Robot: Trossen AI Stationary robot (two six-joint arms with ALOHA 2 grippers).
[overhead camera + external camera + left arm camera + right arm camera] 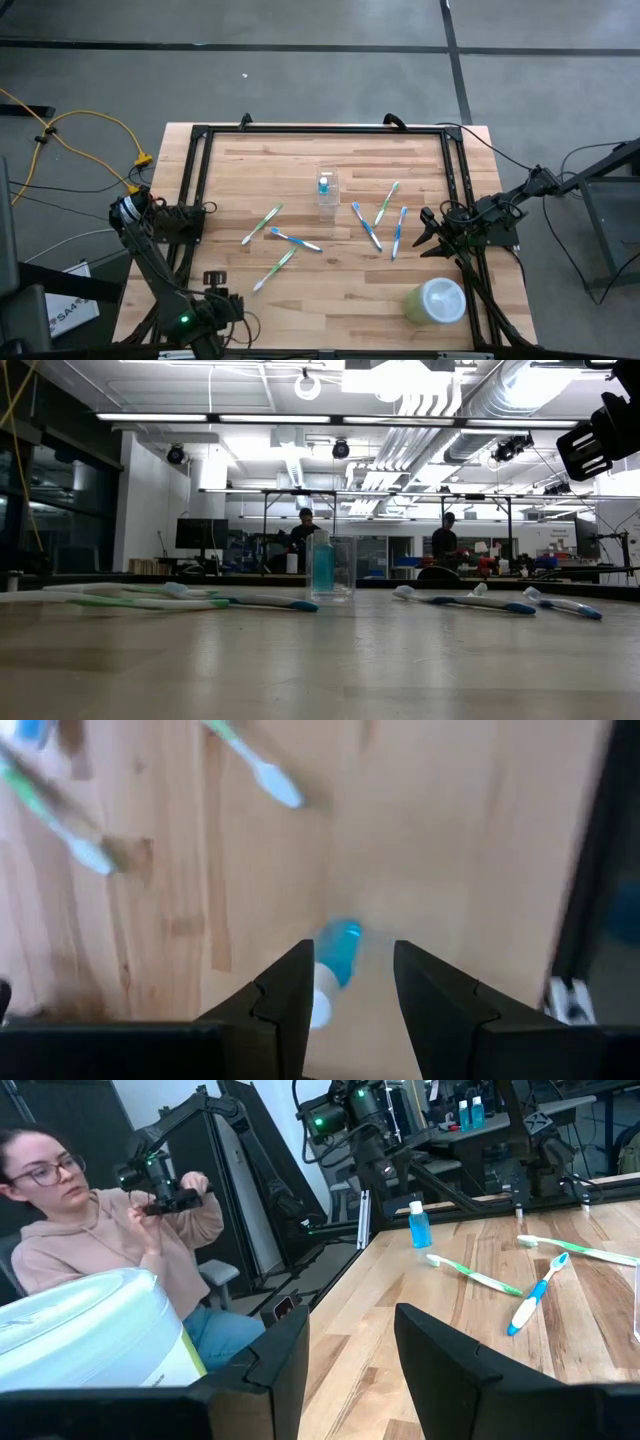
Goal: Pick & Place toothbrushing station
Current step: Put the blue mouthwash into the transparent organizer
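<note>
Left gripper (352, 960): low over the wooden table (330, 300), at its front-left corner. Fingers spread, clamped on nothing.
- Between the fingers: a tiny blue tube with a white cap (338, 952), standing on the wood and closer to one finger. Cannot tell if they touch.
- Just beyond the fingertips: white bristle heads of two thin toothbrushes, one on a green handle (255, 765), one blurred (75, 845).

Right gripper (352, 1315): at the right edge of the table, facing across it. Fingers released and partly open, nothing between them.
- Closest, beside the gripper toward the front edge: large pale green round container with a white lid (437, 300), upright.
- Next out, near the fingertips: three toothbrushes close together, blue (399, 232), green (387, 202), blue (366, 226). The two blue ones angle toward each other; cannot tell if they touch.
- Farther, mid-table: small clear plastic cup (327, 192), upright, with a blue tube (322, 565) standing inside it.
- Past the cup, toward the left arm: a blue toothbrush (295, 240) and green toothbrushes (262, 224) (275, 270), all flat on the wood and outside the cup.
- Beyond the table edge: a seated person in a pale hooded top (100, 1240), both hands raised on a dark device.
</note>
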